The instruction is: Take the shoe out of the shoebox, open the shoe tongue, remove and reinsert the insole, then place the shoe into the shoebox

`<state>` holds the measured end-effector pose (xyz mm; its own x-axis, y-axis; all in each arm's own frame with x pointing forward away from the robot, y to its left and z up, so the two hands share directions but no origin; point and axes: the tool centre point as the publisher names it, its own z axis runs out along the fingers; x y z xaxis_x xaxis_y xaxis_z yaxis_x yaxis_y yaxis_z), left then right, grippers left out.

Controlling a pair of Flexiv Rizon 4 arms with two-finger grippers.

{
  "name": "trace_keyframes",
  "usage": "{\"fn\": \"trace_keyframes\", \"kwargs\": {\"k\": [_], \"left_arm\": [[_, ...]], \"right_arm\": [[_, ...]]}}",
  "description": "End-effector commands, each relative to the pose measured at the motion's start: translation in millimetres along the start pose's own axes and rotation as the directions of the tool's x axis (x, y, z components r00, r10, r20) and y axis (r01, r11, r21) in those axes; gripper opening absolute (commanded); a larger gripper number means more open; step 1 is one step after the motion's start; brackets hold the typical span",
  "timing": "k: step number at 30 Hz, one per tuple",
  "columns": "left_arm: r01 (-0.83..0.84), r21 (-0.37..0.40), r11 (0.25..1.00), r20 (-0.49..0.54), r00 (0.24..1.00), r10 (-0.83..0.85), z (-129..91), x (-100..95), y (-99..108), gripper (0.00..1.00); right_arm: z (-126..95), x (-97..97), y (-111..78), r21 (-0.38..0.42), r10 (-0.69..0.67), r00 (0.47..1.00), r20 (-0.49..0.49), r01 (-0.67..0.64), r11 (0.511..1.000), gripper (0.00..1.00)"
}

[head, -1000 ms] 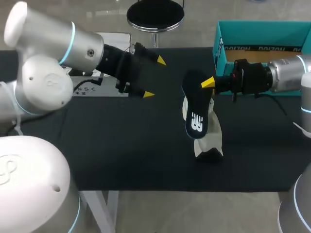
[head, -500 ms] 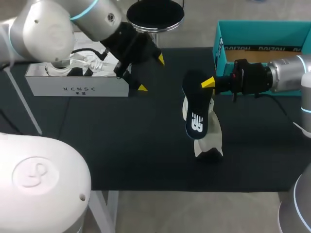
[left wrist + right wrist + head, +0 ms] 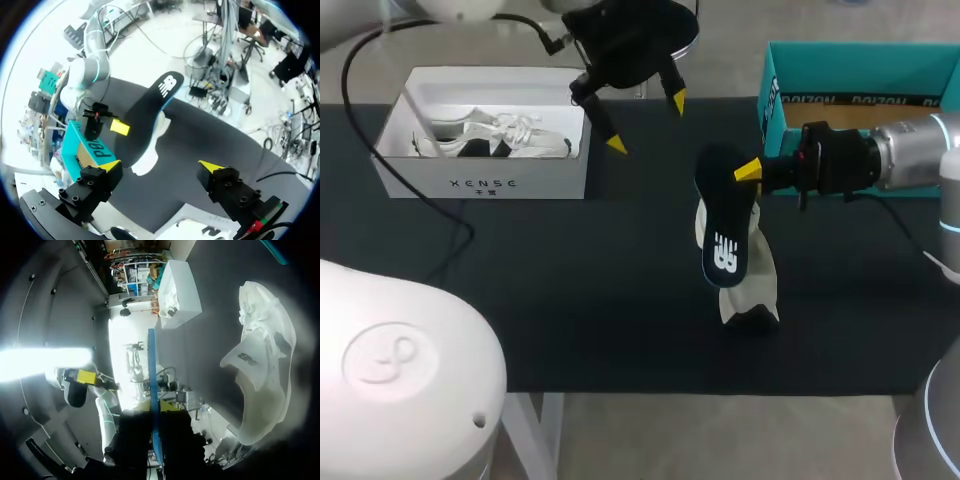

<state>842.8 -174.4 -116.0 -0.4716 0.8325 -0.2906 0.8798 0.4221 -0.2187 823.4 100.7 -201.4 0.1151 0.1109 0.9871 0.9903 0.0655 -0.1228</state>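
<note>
Presently the insole (image 3: pixel 723 235) is pinched by the right gripper (image 3: pixel 748 172) above the shoe (image 3: pixel 752 292); the left gripper (image 3: pixel 647 122) is held spread

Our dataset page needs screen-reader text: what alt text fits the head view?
Right pincer grips a black insole over a white shoe on the dark table. Left pincer hangs open near a white box holding another shoe; a teal shoebox stands at right.

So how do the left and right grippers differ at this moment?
The left gripper has its fingers spread wide and empty; the right gripper is shut on the insole. The left gripper hangs near the white box; the right gripper is over the shoe, near the teal box. Both have yellow tips.
</note>
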Motion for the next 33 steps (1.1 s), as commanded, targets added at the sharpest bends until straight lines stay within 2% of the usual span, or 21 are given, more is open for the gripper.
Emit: {"fn": "trace_keyframes", "kwargs": {"k": [1,4,6,12,14,18,19,33], "left_arm": [[-0.349,0.093,0.932,-0.112,0.927,0.358,10,-23.4,-3,1.00],[-0.366,0.081,0.927,-0.108,0.922,0.373,17,-34.8,-14,1.00],[-0.356,0.090,0.930,-0.085,0.928,0.363,18,-34.8,-17,1.00],[-0.302,0.107,0.947,-0.051,0.950,0.309,18,-3.8,-5,1.00],[-0.284,0.103,0.953,-0.052,0.956,0.290,17,0.3,-2,1.00],[-0.288,0.085,0.954,-0.067,0.953,0.294,14,-9.6,-7,1.00],[-0.243,0.070,0.967,-0.098,0.963,0.250,14,-20.6,-9,1.00],[-0.243,0.070,0.967,-0.098,0.963,0.250,14,-20.6,-9,1.00]], "right_arm": [[1,0.0,-0.3,-0.002,0.000,1.000,0.002,0.000,1.000,0.00],[1,0.0,-0.3,-0.002,0.000,1.000,0.002,0.000,1.000,0.00],[1,0.0,-0.3,-0.002,0.000,1.000,0.002,0.000,1.000,0.00],[1,0.0,-0.3,-0.002,0.000,1.000,0.002,0.000,1.000,0.00],[1,0.0,-0.3,-0.002,0.000,1.000,0.002,0.000,1.000,0.00],[1,0.0,-0.3,-0.002,0.000,1.000,0.002,0.000,1.000,0.00],[1,0.0,-0.3,-0.002,0.000,1.000,0.002,0.000,1.000,0.00],[1,0.0,-0.3,-0.002,0.000,1.000,0.002,0.000,1.000,0.00]]}}
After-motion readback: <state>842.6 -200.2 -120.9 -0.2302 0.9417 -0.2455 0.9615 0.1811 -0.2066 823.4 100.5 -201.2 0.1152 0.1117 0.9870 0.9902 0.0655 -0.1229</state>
